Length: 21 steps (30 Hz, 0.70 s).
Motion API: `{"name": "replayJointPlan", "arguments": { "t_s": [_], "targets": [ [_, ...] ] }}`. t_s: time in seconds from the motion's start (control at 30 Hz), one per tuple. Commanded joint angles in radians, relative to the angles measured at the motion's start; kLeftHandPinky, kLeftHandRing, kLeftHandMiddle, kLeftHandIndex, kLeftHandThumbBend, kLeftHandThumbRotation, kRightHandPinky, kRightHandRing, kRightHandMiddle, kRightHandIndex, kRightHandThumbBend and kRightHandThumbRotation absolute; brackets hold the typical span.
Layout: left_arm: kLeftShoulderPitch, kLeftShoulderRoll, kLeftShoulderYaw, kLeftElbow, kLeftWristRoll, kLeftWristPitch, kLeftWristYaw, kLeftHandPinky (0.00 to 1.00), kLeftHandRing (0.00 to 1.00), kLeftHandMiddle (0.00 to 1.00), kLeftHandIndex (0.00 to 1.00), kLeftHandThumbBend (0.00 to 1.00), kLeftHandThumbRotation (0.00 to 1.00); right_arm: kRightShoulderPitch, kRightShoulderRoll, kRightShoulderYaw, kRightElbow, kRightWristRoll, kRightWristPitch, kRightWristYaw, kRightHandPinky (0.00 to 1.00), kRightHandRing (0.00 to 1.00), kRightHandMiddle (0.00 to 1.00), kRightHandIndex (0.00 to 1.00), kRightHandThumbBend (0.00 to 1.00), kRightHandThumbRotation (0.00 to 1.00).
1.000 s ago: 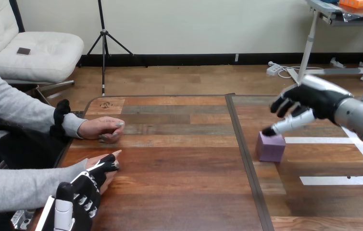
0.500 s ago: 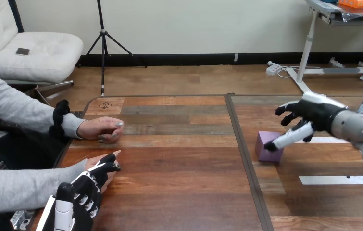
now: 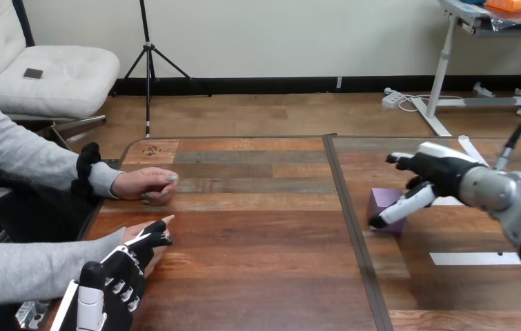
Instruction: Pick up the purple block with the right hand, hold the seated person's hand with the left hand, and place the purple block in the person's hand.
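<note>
The purple block (image 3: 381, 203) stands on the right half of the wooden table (image 3: 257, 234). My right hand (image 3: 439, 172) is low over it from the right and open. Its thumb (image 3: 399, 209) reaches down across the block's near face, and its fingers (image 3: 400, 159) spread beyond the block's far side. The block's right part is hidden by the hand. At the bottom left my left hand (image 3: 121, 270) lies over the person's near hand (image 3: 154, 254), whose fingertip pokes out past it. The person's far hand (image 3: 145, 185) rests as a fist on the table.
A dark seam (image 3: 351, 227) runs front to back between the table's two halves. White tape strips (image 3: 475, 258) lie on the right half, near the block. The person's grey sleeves (image 3: 30, 269) come in along the table's left edge.
My right hand has come down and nearer, from above the block to around it, its thumb now low across the near face. The left hand and the person's hands have stayed put.
</note>
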Motion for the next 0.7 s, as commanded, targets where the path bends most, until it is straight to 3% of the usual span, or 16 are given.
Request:
{"name": "replayJointPlan", "arguments": {
  "t_s": [0.0, 0.3, 0.67],
  "targets": [
    [-0.025, -0.024, -0.003, -0.038, -0.016, 0.008, 0.004, 1.0, 0.97, 0.89, 0.68, 0.79, 1.0, -0.052, 0.016, -0.001, 0.003, 0.002, 0.004, -0.034, 0.77, 0.98, 1.0, 1.0, 1.0, 0.32],
    [-0.023, -0.021, -0.004, -0.042, -0.012, 0.005, 0.002, 1.0, 0.98, 0.89, 0.68, 0.77, 1.0, -0.046, 0.021, 0.0, 0.007, 0.001, -0.005, -0.032, 0.8, 0.98, 1.0, 1.0, 1.0, 0.3],
    [-0.026, -0.015, -0.002, -0.035, 0.003, -0.004, 0.008, 1.0, 0.97, 0.88, 0.67, 0.78, 1.0, -0.039, 0.035, -0.017, 0.01, 0.021, 0.008, -0.033, 0.76, 0.96, 1.0, 1.0, 1.0, 0.27]
  ]
}}
